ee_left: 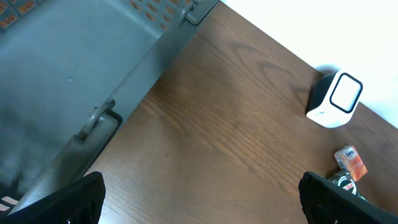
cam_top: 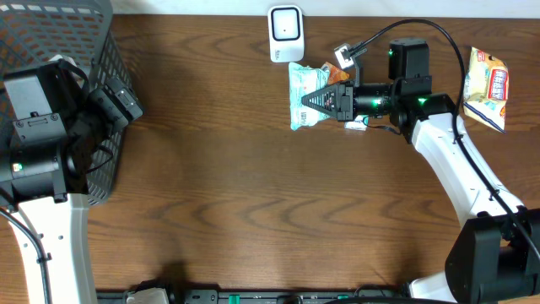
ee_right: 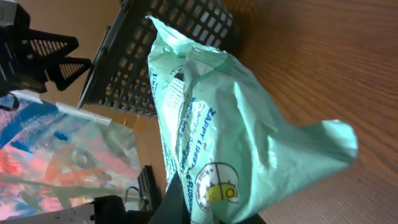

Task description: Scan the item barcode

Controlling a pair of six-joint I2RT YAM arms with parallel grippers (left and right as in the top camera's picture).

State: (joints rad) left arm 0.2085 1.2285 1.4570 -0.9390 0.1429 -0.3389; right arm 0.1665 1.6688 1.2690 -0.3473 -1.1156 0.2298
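Gripper on right arm [cam_top: 319,101] clenched on green packet, just below white scanner [cam_top: 285,34]. Left gripper [ee_left: 199,200] spread wide beside gray basket [ee_left: 62,74].

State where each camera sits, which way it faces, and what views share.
Overhead: above the table, looking down; left arm, right arm, right fingers gripping the green packet.
Left wrist: on the left arm, facing across to the scanner; open left fingers at bottom corners.
Right wrist: on the right arm, facing the held packet, basket behind; fingers mostly hidden.
Shared: scanner in overhead and left wrist; basket in all.
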